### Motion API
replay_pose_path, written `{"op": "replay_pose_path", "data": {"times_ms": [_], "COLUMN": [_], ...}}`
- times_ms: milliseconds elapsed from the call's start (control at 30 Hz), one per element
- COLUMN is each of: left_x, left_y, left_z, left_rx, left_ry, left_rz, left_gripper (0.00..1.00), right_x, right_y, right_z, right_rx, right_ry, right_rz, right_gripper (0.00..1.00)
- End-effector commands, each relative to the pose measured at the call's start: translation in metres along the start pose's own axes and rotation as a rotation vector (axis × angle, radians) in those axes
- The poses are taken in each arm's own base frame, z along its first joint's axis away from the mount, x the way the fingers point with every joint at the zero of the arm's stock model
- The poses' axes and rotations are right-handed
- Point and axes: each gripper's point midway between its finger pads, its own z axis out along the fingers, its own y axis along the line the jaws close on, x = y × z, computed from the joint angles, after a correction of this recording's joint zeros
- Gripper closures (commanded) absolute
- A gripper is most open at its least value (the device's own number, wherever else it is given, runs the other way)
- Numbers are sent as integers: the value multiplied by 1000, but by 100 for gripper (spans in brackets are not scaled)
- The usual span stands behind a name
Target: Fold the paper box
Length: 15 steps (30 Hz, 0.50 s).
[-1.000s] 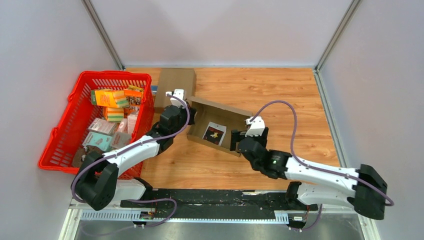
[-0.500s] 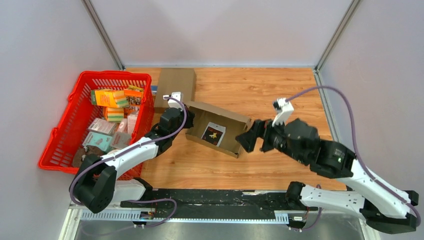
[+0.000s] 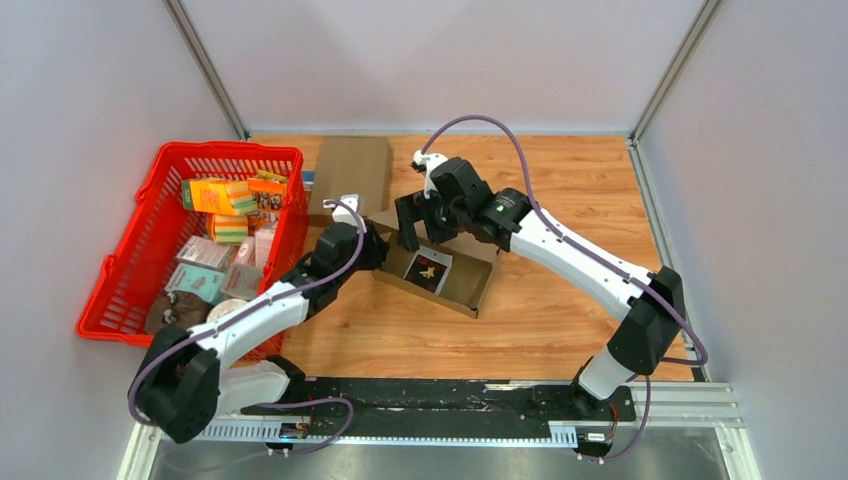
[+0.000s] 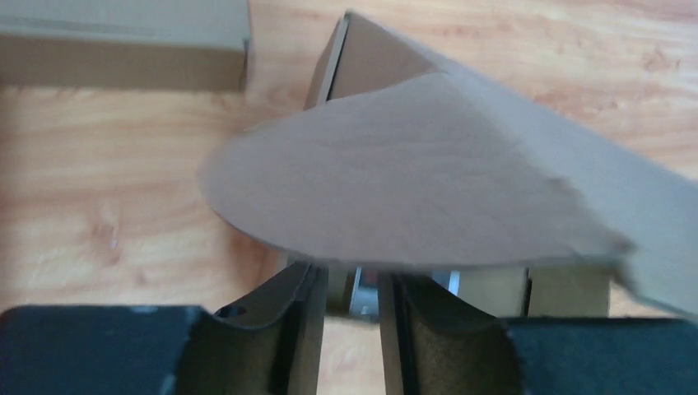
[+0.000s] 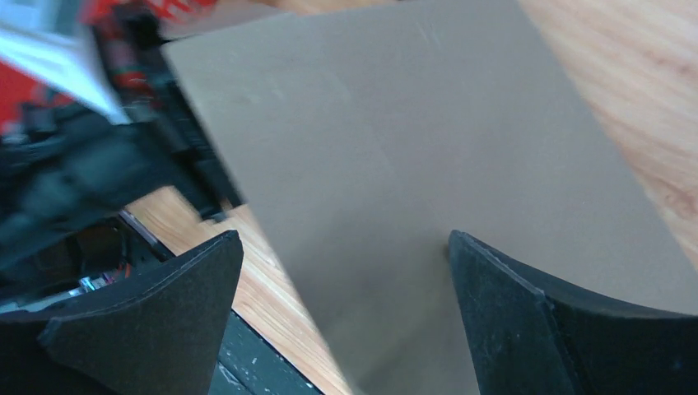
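The brown paper box (image 3: 462,272) lies open on the wooden table, with a black card (image 3: 428,268) on its floor. My left gripper (image 3: 378,248) is at the box's left end. In the left wrist view its fingers (image 4: 306,313) stand a narrow gap apart, open (image 4: 354,276), with nothing between them and a rounded cardboard flap (image 4: 395,173) just above their tips. My right gripper (image 3: 412,228) reaches in from the far side over the box's left part. It is wide open (image 5: 342,239), and a flat cardboard panel (image 5: 395,148) fills the space beyond its fingers.
A red basket (image 3: 232,148) holding several packets stands at the left, close to my left arm. A closed flat cardboard box (image 3: 350,168) lies behind the paper box, also visible as a cardboard box (image 4: 123,49) in the left wrist view. Grey walls enclose the table.
The right arm has swung from the box's near right corner up and over to its far left side. The left jaws, shut before, have parted slightly.
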Motion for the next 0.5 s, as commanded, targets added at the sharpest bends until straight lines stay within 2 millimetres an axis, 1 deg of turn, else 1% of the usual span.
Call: {"op": "replay_pose_path", "data": {"times_ms": [0,33,67,100,133,167,200,233,267,300,367,400,433,467], "left_x": [32,38,44,52,56,62,57,58,53,31,17,-1,-7,-12], "left_y": [9,13,9,10,8,0,-5,-2,-4,-14,-23,-35,-41,-44], "left_z": [-43,-66,-79,-93,-118,-134,-148,-169,-180,-192,-193,-193,-172,-160], "left_rx": [7,5,33,48,80,133,166,171,185,217,228,252,236,217], "left_ry": [140,172,209,239,258,295,294,299,295,247,253,229,254,256], "left_rz": [2,-5,-28,-41,-56,-88,-96,-98,-89,-80,-60,-53,-44,-45], "left_gripper": [61,60,60,59,59,59,62,65,65,65,64,67,69,70], "right_x": [2,9,19,24,28,25,45,50,55,67,82,91,96,101], "right_y": [15,15,10,9,8,14,10,10,12,9,6,3,1,-1], "right_z": [6,10,16,16,17,14,21,23,27,30,36,38,39,39], "right_rx": [-137,-151,-145,-140,-141,-185,-185,-196,-219,-216,-219,-215,-211,-208], "right_ry": [-19,-10,-1,0,2,-20,21,26,29,55,94,118,129,144], "right_rz": [43,56,67,94,109,120,160,172,183,190,185,180,168,168], "right_gripper": [0,0,0,0,0,0,0,0,0,0,0,0,0,0]}}
